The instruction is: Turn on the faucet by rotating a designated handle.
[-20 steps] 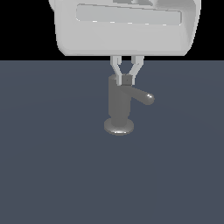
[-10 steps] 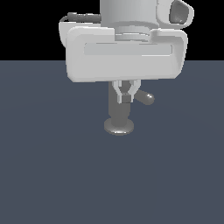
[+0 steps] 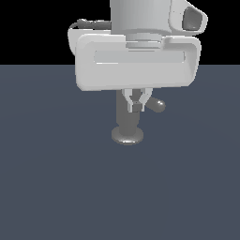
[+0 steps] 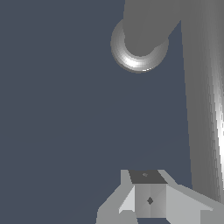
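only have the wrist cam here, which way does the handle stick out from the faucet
observer: in the exterior view the handle sticks out near the top of the faucet, toward that view's right.
operator: and wheres the gripper against it
observer: the gripper hangs in front of the faucet's upper body, fingertips together, just to the exterior view's left of the handle's rounded tip. I can't tell whether it touches.

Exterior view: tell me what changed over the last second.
The arm came down and away from the camera, so the gripper now sits in front of the faucet, beside the handle. The jaws stayed as they were, holding nothing. The handle's tip stayed in place, with part of the handle now hidden by the gripper. The faucet base stayed put.
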### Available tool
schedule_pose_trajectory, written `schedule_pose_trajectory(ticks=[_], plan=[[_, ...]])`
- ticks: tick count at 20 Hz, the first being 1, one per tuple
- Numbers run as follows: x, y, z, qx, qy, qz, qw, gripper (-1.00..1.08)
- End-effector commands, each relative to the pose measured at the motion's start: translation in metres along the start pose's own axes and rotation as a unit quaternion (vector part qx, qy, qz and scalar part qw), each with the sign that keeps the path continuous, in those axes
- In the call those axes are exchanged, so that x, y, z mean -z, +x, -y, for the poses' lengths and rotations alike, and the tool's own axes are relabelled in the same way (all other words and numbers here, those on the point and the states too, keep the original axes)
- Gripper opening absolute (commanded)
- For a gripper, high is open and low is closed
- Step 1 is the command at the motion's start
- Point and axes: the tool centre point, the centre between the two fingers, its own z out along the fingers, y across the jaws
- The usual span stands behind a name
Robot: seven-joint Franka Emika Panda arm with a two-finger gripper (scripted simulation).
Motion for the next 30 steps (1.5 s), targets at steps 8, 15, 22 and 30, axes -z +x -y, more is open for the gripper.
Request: schedule_pose_trajectory(ticks=[8,15,22,30], plan=[[0.000,0.007,-0.040,0.000,0.000,0.000,1.0000,-1.00],[0.000,0.012,-0.071,-0.001,0.000,0.000,1.0000,-1.00],[0.000,0.017,-0.100,-0.001,0.000,0.000,1.0000,-1.00],[0.000,0.022,-0.132,-0.001,0.000,0.000,1.0000,-1.00]])
